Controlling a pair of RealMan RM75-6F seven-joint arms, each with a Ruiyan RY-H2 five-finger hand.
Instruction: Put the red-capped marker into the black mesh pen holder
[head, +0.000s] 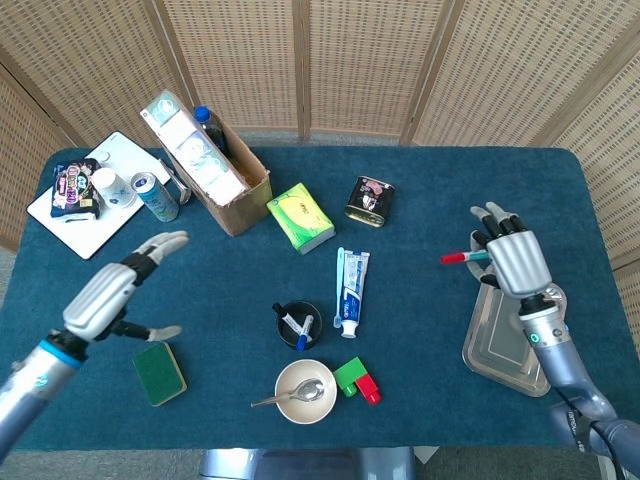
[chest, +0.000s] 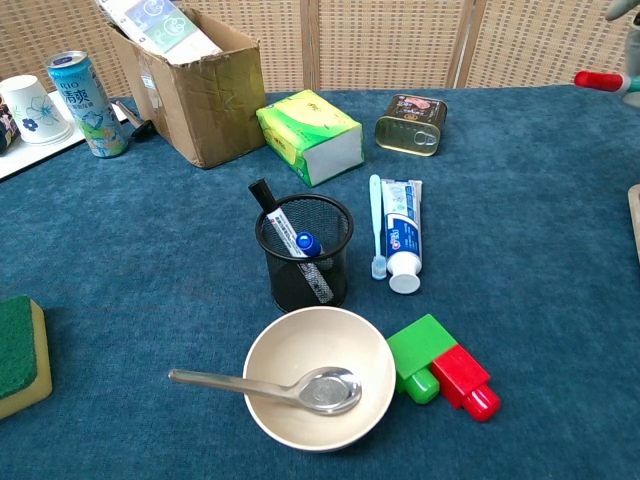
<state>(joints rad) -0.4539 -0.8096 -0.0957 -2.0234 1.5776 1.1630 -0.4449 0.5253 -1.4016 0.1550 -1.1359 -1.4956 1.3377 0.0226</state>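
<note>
My right hand (head: 510, 262) holds the red-capped marker (head: 462, 257) above the table at the right, its red cap pointing left; the cap (chest: 598, 80) shows at the chest view's right edge. The black mesh pen holder (head: 298, 324) stands near the table's middle front, well to the left of that hand. In the chest view the holder (chest: 304, 253) has a black marker and a blue-capped pen in it. My left hand (head: 110, 289) hovers open at the far left, fingers spread, above the green sponge (head: 160, 373).
A toothpaste tube and toothbrush (head: 350, 290) lie right of the holder. A bowl with a spoon (head: 305, 391) and green and red blocks (head: 357, 380) sit in front. A clear plastic container lies under my right hand. A tin (head: 370, 200), tissue pack (head: 300, 217) and cardboard box (head: 208, 160) stand behind.
</note>
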